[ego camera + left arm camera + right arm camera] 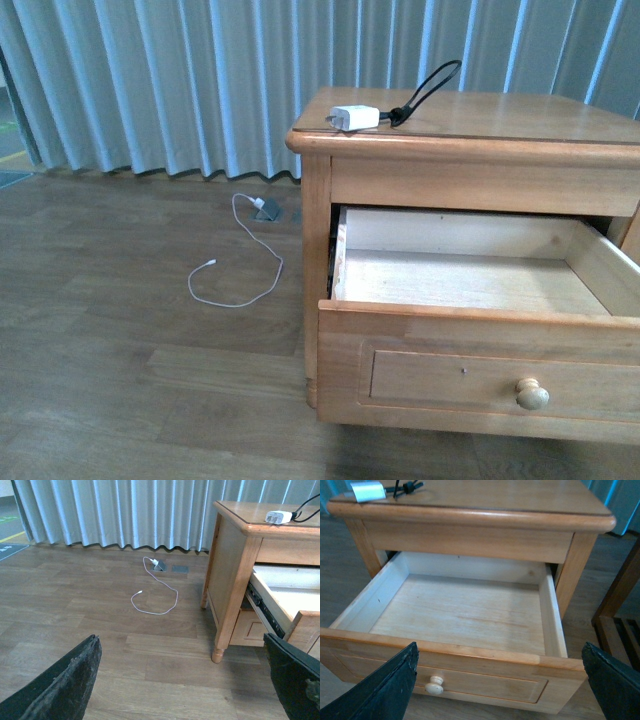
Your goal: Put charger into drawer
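The white charger point(355, 118) lies on top of the wooden nightstand near its left front corner, its black cable point(430, 88) looped behind it. It also shows in the left wrist view point(278, 516) and the right wrist view point(367, 491). The drawer point(480, 340) is pulled out, its pale interior point(460, 612) empty, its round knob point(434, 685) on the front panel. My right gripper point(500, 690) is open and empty, in front of and above the drawer front. My left gripper point(185, 685) is open and empty, over the floor to the left of the nightstand.
A thin white cable point(235, 275) with a small grey adapter point(266, 208) lies on the wood floor left of the nightstand, before a pale curtain point(150, 80). A dark wooden frame point(620, 605) stands right of the nightstand.
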`<state>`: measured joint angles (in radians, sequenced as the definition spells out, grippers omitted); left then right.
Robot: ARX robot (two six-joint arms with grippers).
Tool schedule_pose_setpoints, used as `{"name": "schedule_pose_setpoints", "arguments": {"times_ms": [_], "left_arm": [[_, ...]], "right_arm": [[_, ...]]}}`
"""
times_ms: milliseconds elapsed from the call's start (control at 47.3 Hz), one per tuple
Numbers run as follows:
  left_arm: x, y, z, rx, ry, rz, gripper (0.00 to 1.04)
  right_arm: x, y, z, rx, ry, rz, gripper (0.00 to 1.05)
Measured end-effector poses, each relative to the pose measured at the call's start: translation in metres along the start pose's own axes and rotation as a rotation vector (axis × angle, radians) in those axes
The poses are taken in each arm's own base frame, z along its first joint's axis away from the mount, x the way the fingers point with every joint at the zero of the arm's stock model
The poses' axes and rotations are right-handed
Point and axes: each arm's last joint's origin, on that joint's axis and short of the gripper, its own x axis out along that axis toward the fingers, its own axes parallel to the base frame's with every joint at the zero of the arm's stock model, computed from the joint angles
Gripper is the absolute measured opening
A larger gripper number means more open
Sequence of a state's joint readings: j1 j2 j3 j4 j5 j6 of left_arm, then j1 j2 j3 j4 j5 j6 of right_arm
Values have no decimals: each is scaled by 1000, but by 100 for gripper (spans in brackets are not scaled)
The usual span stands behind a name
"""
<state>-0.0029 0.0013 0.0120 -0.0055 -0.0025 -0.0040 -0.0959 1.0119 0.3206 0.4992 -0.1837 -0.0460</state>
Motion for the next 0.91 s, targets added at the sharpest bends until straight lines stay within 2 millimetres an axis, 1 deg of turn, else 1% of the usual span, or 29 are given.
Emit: {"name": "schedule_pose_setpoints", "arguments": {"times_ms": [85,148,232,359,465,613,697,761,824,866,908], "left_arm": [[0,0,0,0,0,0,99],[0,0,0,0,0,0,99],[0,0,0,0,0,0,99],[0,0,0,0,0,0,99],[0,0,0,0,0,0,99],[0,0,0,0,0,0,99],[0,0,0,0,0,0,99],[0,0,0,0,0,0,99],[0,0,0,0,0,0,99],[0,0,0,0,0,0,99],[0,0,0,0,0,0,99]], "right_arm": [[-21,-7,11,11,-48,-3,96],[-37,-11,14,25,-87,-11,96],[-42,-13,14,38,-99,-26,96],[-42,-13,12,49,-97,-28,96],[-45,-10,6,27,-176,-101,80],[-51,-1,-8,25,-181,-100,55],[-56,5,-16,24,-184,-97,34],[-59,7,-19,25,-183,-99,23],[-61,13,-25,26,-180,-124,7],[-63,17,-26,20,-181,-109,1],[-65,20,-28,19,-185,-91,2]]}}
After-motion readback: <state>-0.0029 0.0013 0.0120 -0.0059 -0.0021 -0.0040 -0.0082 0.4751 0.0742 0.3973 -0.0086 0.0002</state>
